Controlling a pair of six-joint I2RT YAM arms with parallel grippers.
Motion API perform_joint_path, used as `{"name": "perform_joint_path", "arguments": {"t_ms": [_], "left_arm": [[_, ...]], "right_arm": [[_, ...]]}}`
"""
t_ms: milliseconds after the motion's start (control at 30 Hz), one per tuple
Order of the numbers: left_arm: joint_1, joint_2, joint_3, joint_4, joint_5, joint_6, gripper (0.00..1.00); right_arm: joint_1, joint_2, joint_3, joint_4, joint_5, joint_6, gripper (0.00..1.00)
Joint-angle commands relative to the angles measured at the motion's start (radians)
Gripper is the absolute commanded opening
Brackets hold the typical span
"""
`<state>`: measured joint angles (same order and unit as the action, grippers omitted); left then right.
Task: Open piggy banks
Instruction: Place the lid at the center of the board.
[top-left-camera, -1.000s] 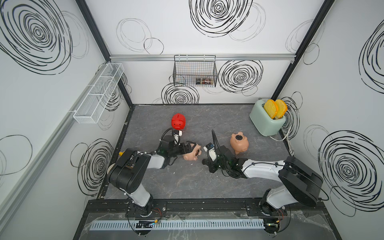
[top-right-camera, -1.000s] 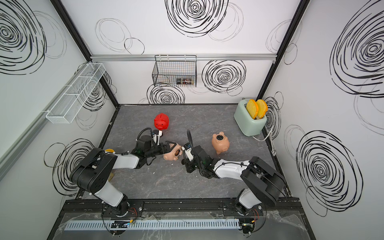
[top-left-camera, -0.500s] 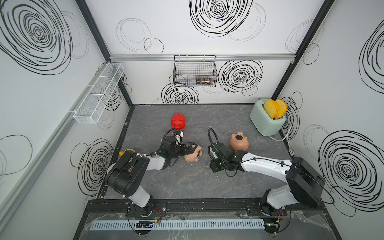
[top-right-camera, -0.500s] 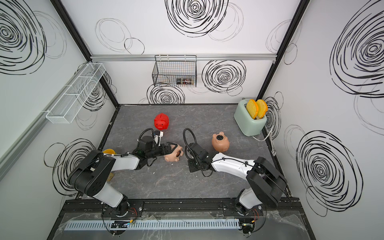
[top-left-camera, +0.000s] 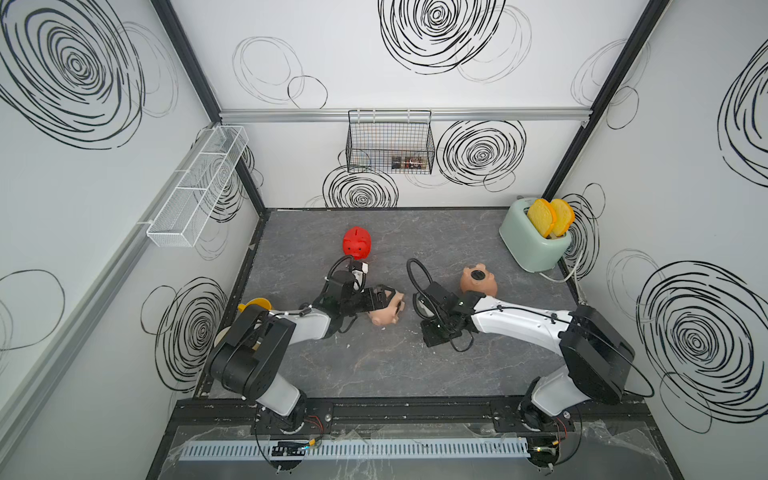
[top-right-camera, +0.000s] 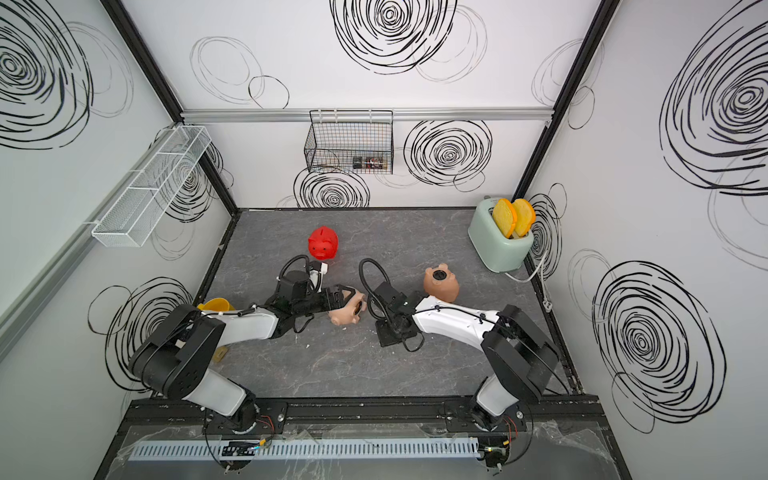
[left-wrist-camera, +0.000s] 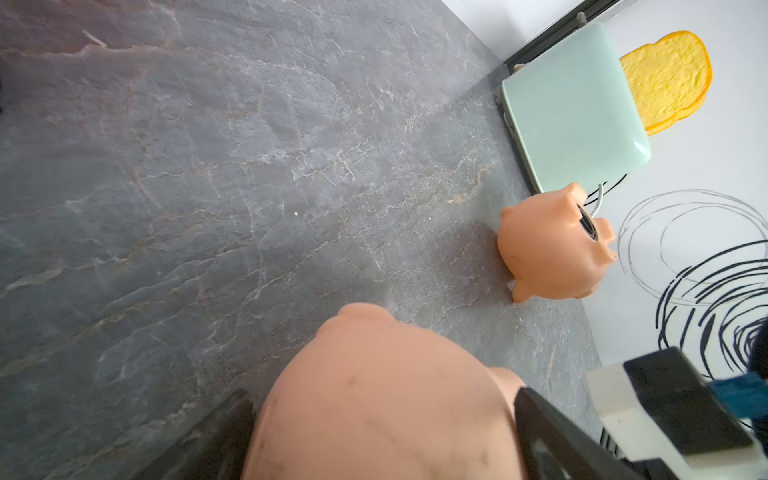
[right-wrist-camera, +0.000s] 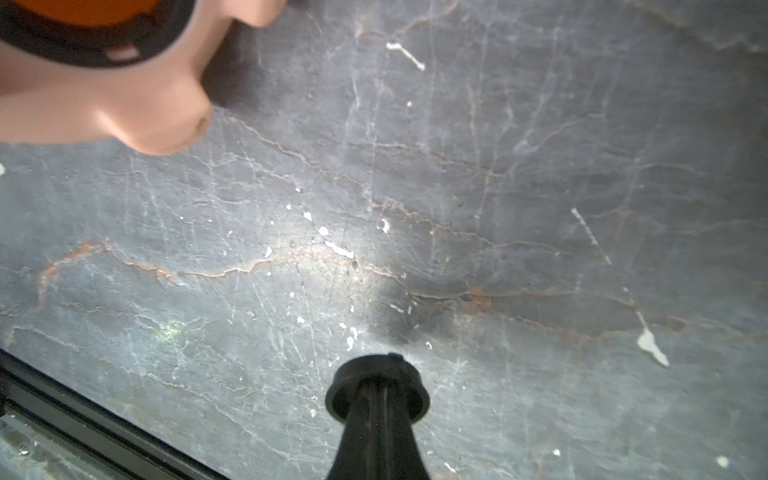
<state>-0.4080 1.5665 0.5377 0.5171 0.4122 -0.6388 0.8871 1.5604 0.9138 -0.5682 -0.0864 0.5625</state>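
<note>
Shows the pale pink glossy plastic pig (top-left-camera: 388, 316) on its side at the middle of the grey marbled table (top-left-camera: 374, 365), grasped by the left gripper (top-left-camera: 386, 305), black-ringed belly hole (right-wrist-camera: 83, 50) open, with the right gripper (right-wrist-camera: 376, 401) drawn back from it since a second ago, clenched on the round black plug (right-wrist-camera: 370, 368). Hides part of that pig under the left fingers (top-left-camera: 380, 293) in both top views.

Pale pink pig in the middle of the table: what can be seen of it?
The pale pink pig is smooth, glossy plastic with faint scuffs, turned on its side, down at the grey table, clamped between the left gripper's black fingers. Its round, dark-rimmed belly hole stands open, facing the right arm. The black plug is out, apart from it, pinched in the right gripper's fingers.
</note>
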Motion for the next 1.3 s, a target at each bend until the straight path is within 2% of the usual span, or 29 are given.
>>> {"name": "perform_joint_path", "arguments": {"t_ms": [0, 400, 700, 967, 1100, 1267], "left_arm": [[-0.017, 0.032, -0.028, -0.195, -0.021, 0.028, 0.99], [-0.023, 0.040, -0.021, -0.196, -0.019, 0.025, 0.99], [-0.031, 0.041, 0.000, -0.218, -0.005, 0.020, 0.99], [-0.034, -0.002, 0.014, -0.231, 0.004, -0.001, 0.99], [-0.034, -0.040, 0.015, -0.241, 0.021, -0.012, 0.99], [-0.034, -0.078, 0.015, -0.255, 0.023, -0.020, 1.00]], "right_arm": [[-0.011, 0.018, 0.019, -0.062, 0.012, 0.018, 0.00], [-0.022, 0.053, 0.018, -0.052, 0.010, 0.013, 0.04], [-0.031, 0.028, 0.014, -0.042, 0.010, 0.016, 0.22], [-0.041, -0.096, -0.004, -0.007, 0.011, 0.020, 0.16], [-0.059, -0.217, -0.050, 0.098, 0.032, 0.089, 0.30], [-0.103, -0.329, -0.185, 0.344, -0.041, 0.182, 0.46]]}}
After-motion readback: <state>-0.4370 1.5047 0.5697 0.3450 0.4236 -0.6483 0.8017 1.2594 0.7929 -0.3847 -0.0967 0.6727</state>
